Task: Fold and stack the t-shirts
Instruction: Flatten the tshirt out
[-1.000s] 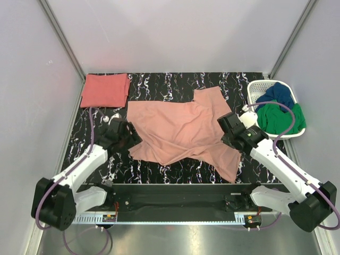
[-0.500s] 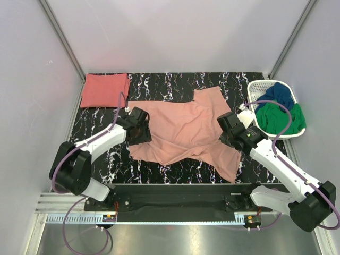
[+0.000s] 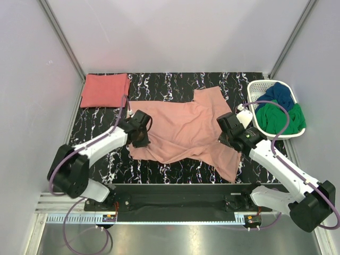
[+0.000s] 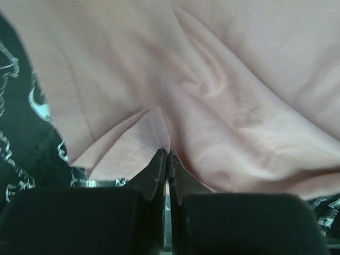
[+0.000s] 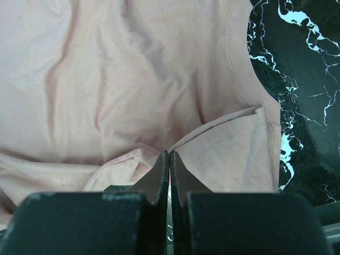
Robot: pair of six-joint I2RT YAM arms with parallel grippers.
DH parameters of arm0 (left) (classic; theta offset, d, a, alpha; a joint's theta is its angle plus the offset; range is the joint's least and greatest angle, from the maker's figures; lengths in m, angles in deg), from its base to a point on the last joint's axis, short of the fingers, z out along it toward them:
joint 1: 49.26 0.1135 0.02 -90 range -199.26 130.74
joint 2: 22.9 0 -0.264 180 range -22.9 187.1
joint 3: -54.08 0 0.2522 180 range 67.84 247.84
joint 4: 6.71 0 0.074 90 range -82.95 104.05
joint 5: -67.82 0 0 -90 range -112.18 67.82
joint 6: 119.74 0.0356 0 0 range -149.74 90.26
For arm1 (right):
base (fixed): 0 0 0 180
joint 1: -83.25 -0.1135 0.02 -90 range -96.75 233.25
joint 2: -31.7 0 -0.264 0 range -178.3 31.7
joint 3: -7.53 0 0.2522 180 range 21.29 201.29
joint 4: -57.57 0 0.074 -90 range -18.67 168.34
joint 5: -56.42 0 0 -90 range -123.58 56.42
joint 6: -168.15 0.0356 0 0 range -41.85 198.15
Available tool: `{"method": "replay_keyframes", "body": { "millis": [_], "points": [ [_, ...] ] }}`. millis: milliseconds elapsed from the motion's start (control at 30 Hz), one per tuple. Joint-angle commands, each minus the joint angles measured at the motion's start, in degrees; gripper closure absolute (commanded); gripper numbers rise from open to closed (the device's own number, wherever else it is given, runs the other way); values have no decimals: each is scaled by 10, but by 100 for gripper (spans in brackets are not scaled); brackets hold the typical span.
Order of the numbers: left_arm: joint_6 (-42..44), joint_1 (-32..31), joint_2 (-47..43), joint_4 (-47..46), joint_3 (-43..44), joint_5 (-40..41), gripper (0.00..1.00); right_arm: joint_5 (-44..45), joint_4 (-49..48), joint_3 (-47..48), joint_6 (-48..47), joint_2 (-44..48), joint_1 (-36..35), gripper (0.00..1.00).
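A pale salmon-pink t-shirt (image 3: pixel 180 130) lies spread and rumpled across the middle of the black marbled table. My left gripper (image 3: pixel 142 133) is at its left edge, shut on a pinched fold of the pink cloth (image 4: pixel 154 133). My right gripper (image 3: pixel 229 137) is at the shirt's right side, shut on a fold of the same cloth (image 5: pixel 223 143) beside a sleeve hem. A darker coral-red t-shirt (image 3: pixel 105 90) lies folded flat at the back left corner, apart from both grippers.
A white basket (image 3: pixel 255 90) at the right edge holds green cloth (image 3: pixel 279 118) and blue cloth (image 3: pixel 279 94). Grey walls enclose the table on three sides. Bare black tabletop (image 3: pixel 159 82) shows behind the pink shirt.
My left arm moved a little further in at the pink shirt's left edge and its jaws closed on the cloth. The right gripper kept its hold in place.
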Motion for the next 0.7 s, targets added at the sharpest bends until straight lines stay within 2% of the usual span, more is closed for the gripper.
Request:
{"method": "replay_keyframes", "body": {
  "millis": [0,133,267,300,367,433,533,667],
  "points": [
    [-18,-5,-92,26,-20,28,100,16,-15,-6,-8,12,0,100],
    [-56,-7,-225,23,-102,-12,100,27,-6,-14,-7,11,-1,100],
    [-125,-12,-329,1,-218,-52,90,33,-1,-18,-5,5,0,100],
    [-135,-13,-348,0,-236,-63,76,31,-1,-19,-9,5,0,100],
    [-168,-22,-396,12,-270,-73,71,29,-3,-19,-11,8,0,100],
    [-189,-32,-423,48,-275,-60,47,19,-10,-18,-15,16,1,100],
    [-206,-50,-461,79,-266,-14,35,5,-16,-17,-17,25,-1,100],
    [-230,-52,-458,101,-249,18,27,-3,-17,-16,-17,32,0,100]
  ]
}}
